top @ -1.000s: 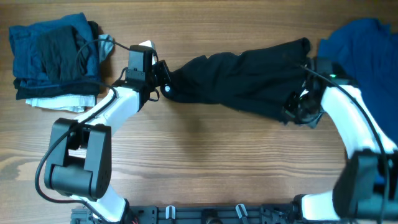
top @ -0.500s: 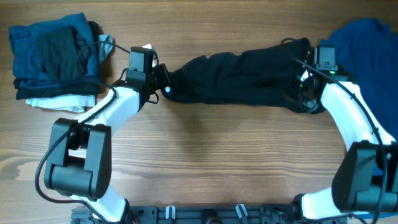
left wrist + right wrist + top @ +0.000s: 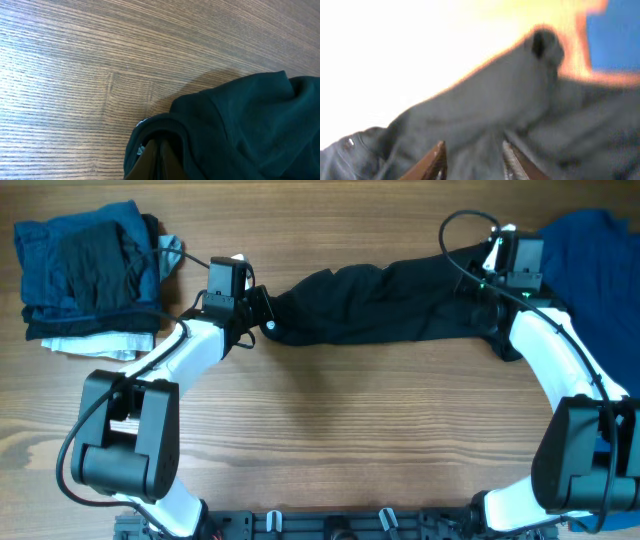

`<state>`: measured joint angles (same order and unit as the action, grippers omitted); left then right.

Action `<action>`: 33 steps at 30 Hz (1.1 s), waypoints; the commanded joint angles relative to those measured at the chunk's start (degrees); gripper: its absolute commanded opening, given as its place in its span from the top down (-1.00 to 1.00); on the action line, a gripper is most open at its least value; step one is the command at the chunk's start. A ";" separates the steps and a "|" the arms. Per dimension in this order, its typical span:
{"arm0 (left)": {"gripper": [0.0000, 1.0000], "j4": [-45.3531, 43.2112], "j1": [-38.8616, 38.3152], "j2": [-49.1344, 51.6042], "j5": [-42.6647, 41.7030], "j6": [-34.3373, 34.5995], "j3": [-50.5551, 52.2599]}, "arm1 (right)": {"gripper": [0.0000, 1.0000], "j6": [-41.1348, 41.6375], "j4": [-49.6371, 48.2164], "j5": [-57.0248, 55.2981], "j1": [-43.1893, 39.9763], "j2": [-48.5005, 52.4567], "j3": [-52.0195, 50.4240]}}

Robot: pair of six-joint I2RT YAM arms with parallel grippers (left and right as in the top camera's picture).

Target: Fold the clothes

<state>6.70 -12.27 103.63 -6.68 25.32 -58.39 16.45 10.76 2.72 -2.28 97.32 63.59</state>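
The black T-shirt (image 3: 380, 305) lies bunched in a long band across the table. My left gripper (image 3: 268, 323) is shut on its left end; in the left wrist view the closed fingertips (image 3: 161, 146) sit inside a fold of the dark cloth (image 3: 240, 120). My right gripper (image 3: 490, 275) is over the shirt's right end, next to the royal-blue shirt (image 3: 590, 260). In the blurred right wrist view its fingers (image 3: 437, 160) stand apart, open (image 3: 472, 152), with the black cloth (image 3: 510, 100) just beyond them and blue cloth (image 3: 615, 35) at the top right.
A stack of folded clothes (image 3: 90, 270), blue, black and white, sits at the far left corner. Bare wooden table (image 3: 330, 430) runs in front of the shirt. A cable (image 3: 460, 225) loops above the right wrist.
My right gripper carried the shirt's right end toward the far edge, then its jaws parted. The left gripper stayed put, shut on the left end.
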 commanded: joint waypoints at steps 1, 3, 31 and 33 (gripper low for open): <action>0.92 0.00 0.11 -0.04 0.11 -0.92 -0.76 | 0.21 -11.06 -1.16 -0.81 0.17 0.35 1.75; 0.92 0.09 0.13 -1.07 0.13 -0.94 -0.76 | 0.17 -11.91 4.92 -0.79 0.20 -0.98 4.72; 0.68 1.09 0.17 -3.67 0.13 -0.92 -0.76 | 0.21 -17.42 21.18 -6.75 5.66 10.97 7.54; 0.67 1.09 0.17 -3.67 0.13 -0.92 -0.76 | 0.18 -17.31 21.18 -5.40 5.66 11.15 7.54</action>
<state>7.77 -12.27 101.08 -6.68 25.30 -58.39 -2.20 32.25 -3.29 3.40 107.00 71.61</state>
